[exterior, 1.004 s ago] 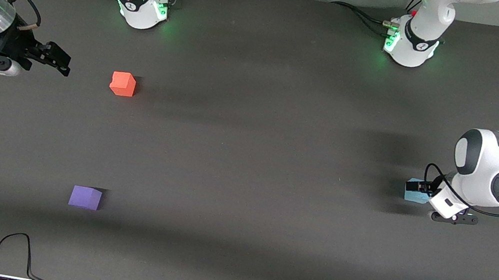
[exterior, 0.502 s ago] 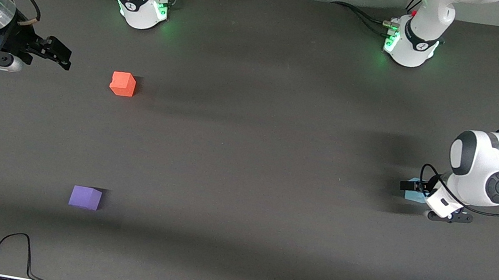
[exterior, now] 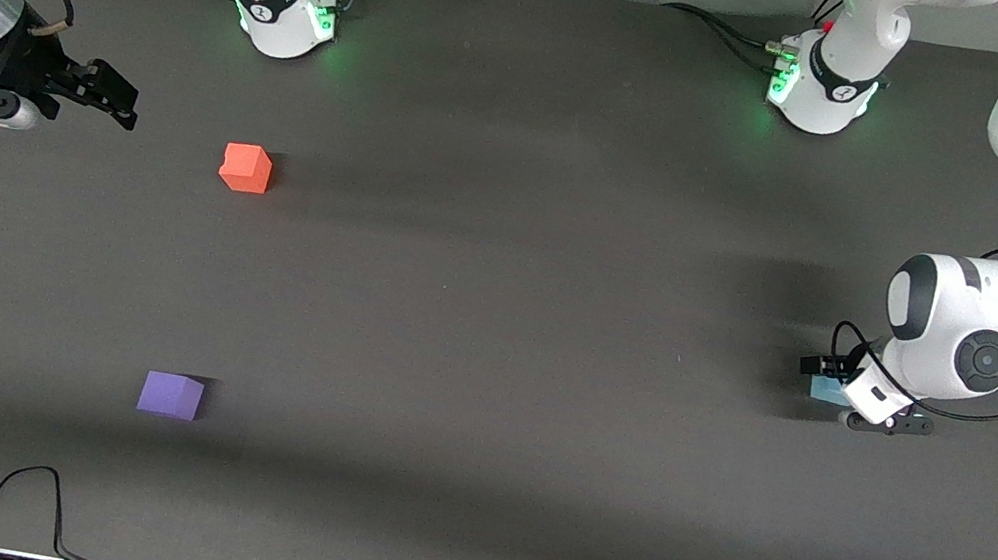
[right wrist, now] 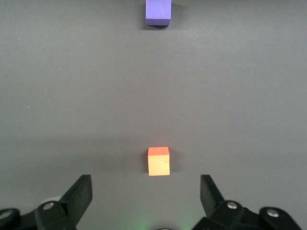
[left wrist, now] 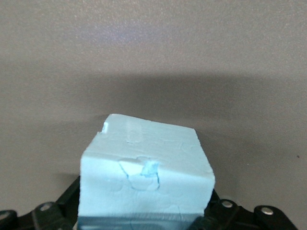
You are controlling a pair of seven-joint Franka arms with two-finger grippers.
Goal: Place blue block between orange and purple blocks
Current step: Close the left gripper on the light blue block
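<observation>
The pale blue block (exterior: 825, 390) sits on the table toward the left arm's end. My left gripper (exterior: 832, 381) is down around it, fingers open and straddling it; in the left wrist view the blue block (left wrist: 146, 167) fills the space between the jaws. The orange block (exterior: 246, 168) lies toward the right arm's end, and the purple block (exterior: 171, 394) lies nearer to the front camera than it. My right gripper (exterior: 118, 105) hovers open and empty beside the orange block. The right wrist view shows the orange block (right wrist: 159, 161) and the purple block (right wrist: 158, 12).
The dark grey table (exterior: 492, 320) is bare between the blue block and the other two cubes. A black cable (exterior: 30, 506) loops at the table edge nearest the front camera. The arm bases (exterior: 286, 6) stand along the edge farthest from that camera.
My left arm has lowered its gripper onto the blue block, one finger now showing beside it. My right gripper has drifted slightly away from the orange block. The cubes have not moved.
</observation>
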